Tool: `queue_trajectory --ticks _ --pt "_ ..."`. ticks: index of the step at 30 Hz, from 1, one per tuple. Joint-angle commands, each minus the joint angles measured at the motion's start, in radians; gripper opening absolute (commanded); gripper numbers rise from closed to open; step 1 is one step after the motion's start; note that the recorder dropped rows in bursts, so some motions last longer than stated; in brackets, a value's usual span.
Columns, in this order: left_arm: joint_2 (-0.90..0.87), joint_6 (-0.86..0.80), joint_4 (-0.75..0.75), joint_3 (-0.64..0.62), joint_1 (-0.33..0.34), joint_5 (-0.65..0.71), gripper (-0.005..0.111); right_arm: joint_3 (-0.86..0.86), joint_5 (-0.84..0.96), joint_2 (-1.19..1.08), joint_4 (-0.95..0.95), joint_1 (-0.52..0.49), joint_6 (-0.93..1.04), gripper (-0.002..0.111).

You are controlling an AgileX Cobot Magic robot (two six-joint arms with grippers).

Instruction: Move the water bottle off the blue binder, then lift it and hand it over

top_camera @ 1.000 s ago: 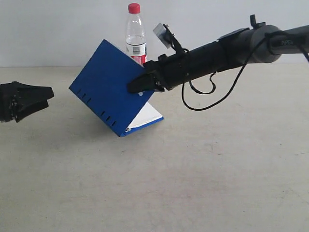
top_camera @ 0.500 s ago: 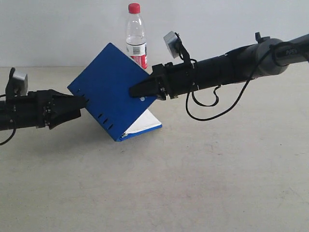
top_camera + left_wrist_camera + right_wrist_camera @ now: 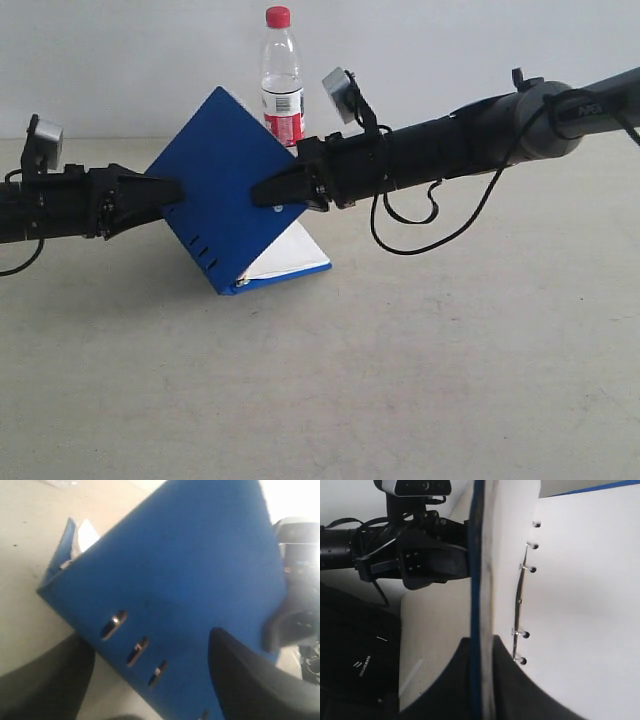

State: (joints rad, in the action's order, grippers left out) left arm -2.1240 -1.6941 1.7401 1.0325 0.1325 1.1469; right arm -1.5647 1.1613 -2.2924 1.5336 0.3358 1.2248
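Observation:
The blue binder hangs tilted, its cover raised and only its lower corner on the table, white pages showing beneath. My right gripper is shut on the cover's edge; in the right wrist view the cover is pinched between the fingers of that gripper. My left gripper is open at the binder's left corner. In the left wrist view the left gripper has its jaws wide on either side of the slotted spine. The water bottle stands upright behind the binder.
A pale tabletop stretches in front of the binder, with a white wall behind. A black cable loops under the right arm. The left arm and its camera show in the right wrist view beyond the cover.
The left arm has come in from the left edge until its open jaws reach the binder's corner. The right gripper has carried the held cover slightly left and steeper.

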Motion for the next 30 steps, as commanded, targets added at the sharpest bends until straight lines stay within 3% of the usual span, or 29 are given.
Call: queue_trajectory --ticks 1,8,10,12,14,20,22,30 --pt "0.007 -0.01 0.004 0.033 -0.044 0.074 0.06 0.0 0.044 0.015 -0.022 0.072 -0.023 0.0" --pt "0.007 -0.01 0.004 0.051 -0.044 0.074 0.058 0.0 -0.164 0.015 -0.135 0.086 -0.129 0.0" --pt "0.007 -0.01 0.004 0.051 -0.046 0.074 0.048 0.0 -0.172 0.015 -0.18 0.086 -0.129 0.0" --pt "0.007 -0.01 0.004 0.051 -0.046 0.074 0.03 0.0 -0.165 0.015 -0.225 0.086 -0.123 0.001" --pt "0.007 -0.01 0.004 0.051 -0.046 0.074 0.006 0.0 -0.154 0.015 -0.272 0.086 -0.096 0.011" --pt "0.007 -0.034 0.004 0.051 -0.046 0.074 0.004 0.0 -0.162 0.015 -0.336 0.086 -0.089 0.072" --pt "0.007 -0.06 0.004 0.051 -0.046 0.074 0.004 0.0 -0.185 0.015 -0.343 0.086 -0.091 0.078" --pt "0.007 -0.115 0.004 0.051 -0.02 0.074 0.004 -0.006 -0.197 0.057 -0.476 0.039 -0.117 0.078"
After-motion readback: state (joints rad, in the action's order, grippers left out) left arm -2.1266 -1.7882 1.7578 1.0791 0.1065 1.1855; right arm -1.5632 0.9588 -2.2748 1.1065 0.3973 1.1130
